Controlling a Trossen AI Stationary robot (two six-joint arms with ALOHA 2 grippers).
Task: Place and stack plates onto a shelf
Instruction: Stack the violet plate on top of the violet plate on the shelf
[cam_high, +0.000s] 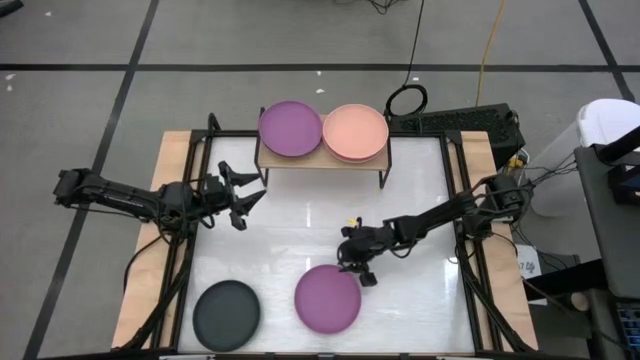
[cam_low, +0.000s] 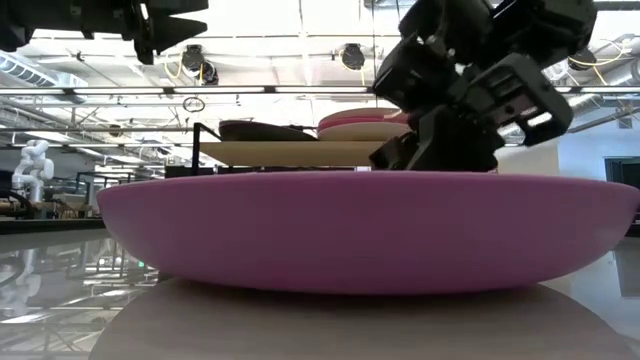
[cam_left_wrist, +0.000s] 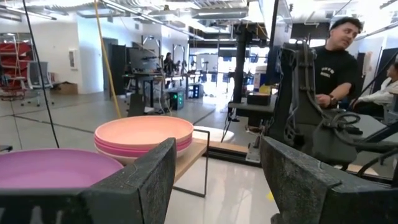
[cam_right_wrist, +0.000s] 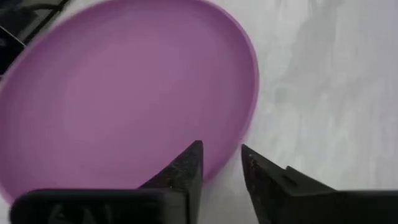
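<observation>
On the white bench, the right gripper straddles the purple plate's far rim with narrowly parted fingers, near of the shelf; so shallow a bite could slip while lifting.

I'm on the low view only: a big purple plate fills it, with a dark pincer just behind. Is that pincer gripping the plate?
Observer: No. The right wrist view shows the right pincer open at the purple plate, one finger over the plate and the other just outside its rim.
Operator: Any other plate left on the table?
Observer: One, a black plate, beside the purple one on the left arm's side.
Operator: And the left pincer?
Observer: The left pincer is open and empty, beside the shelf.
</observation>
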